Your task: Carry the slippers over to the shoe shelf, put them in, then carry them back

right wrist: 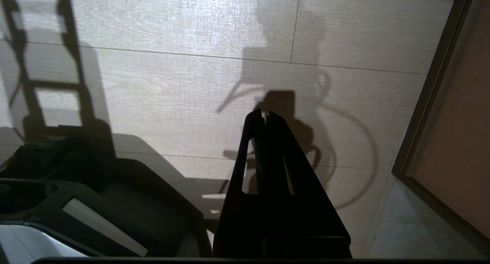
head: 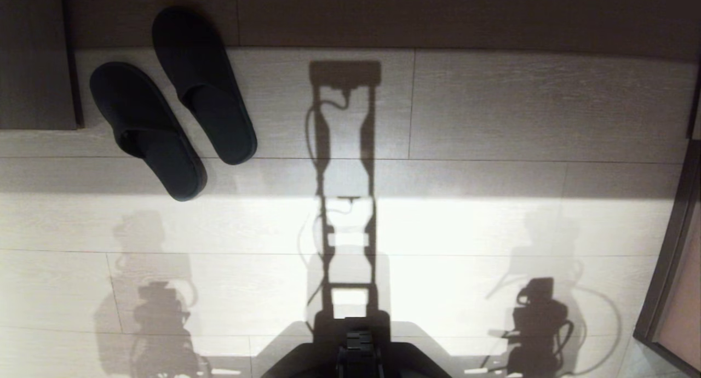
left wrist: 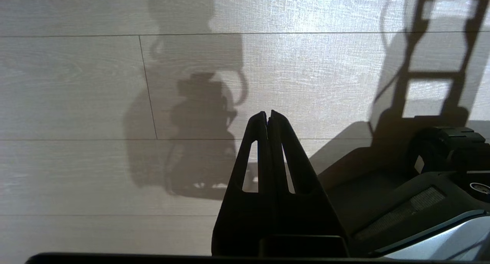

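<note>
Slippers (head: 172,101), a plain black pair, lie on the pale wood-grain floor (head: 493,120) at about ten o'clock in the head view, well ahead of the robot and off to its left. They lie side by side and nearly touching, both slanted the same way, with the closed toes toward the upper left and the open heels toward the lower right. The one further left sits a little nearer the robot; the far end of the other reaches into the band of shade along the top of the view. Just beside the pair, at nine o'clock, stands a dark panel (head: 35,55) whose lower edge meets the floor; what it belongs to cannot be told.

Neither arm shows in the head view; only their shadows fall on the floor at seven and five o'clock, with the tall shadow of the torso running up the middle from the dark robot base (head: 356,361) at six o'clock.

Each wrist view shows its own gripper hanging over bare floor, holding nothing. The left gripper (left wrist: 267,116) has its two black fingers pressed together at the tips, and the right gripper (right wrist: 265,114) is closed the same way. Past the right gripper, a dark door frame (right wrist: 425,103) borders the floor.
</note>
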`<state>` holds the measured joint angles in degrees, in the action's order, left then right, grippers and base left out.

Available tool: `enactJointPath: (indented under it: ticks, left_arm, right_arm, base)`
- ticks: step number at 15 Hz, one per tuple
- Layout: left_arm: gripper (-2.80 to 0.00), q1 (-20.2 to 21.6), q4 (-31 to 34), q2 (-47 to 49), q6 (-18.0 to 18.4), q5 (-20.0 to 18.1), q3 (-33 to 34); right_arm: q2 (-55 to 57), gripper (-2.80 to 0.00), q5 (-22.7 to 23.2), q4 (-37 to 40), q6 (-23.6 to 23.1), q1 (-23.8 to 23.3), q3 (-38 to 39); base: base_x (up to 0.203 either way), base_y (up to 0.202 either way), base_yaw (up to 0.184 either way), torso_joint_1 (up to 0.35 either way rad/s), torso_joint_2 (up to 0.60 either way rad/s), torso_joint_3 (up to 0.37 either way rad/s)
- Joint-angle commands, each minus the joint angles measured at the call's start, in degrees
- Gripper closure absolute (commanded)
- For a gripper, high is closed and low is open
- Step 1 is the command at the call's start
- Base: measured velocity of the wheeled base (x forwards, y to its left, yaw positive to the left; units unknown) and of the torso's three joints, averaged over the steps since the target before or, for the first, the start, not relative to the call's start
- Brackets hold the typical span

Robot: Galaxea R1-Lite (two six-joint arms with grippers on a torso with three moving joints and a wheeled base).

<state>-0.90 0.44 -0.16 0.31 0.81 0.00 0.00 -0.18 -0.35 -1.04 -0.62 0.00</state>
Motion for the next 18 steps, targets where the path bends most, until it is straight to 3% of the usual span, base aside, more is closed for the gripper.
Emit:
enactJointPath:
  ticks: [1, 6, 18]
  left_arm:
    - [0.00, 0.02, 0.00, 0.07, 0.57, -0.11, 0.09]
    - [0.00, 0.02, -0.18, 0.16, 0.04, -0.11, 0.09]
    - [0.00, 0.03, -0.09, 0.16, 0.28, -0.28, 0.08]
  right_arm:
    - [-2.29, 0.00, 0.01, 0.00, -0.02, 0.01, 2.29]
    - [-2.29, 0.00, 0.01, 0.00, -0.02, 0.01, 2.29]
    - [-2.29, 0.00, 0.01, 0.00, -0.02, 0.01, 2.29]
  base:
    - [0.000, 0.000, 0.000, 0.000, 0.00, 0.000]
    - [0.000, 0.000, 0.000, 0.001, 0.00, 0.036]
    - [0.000, 0.000, 0.000, 0.002, 0.00, 0.197]
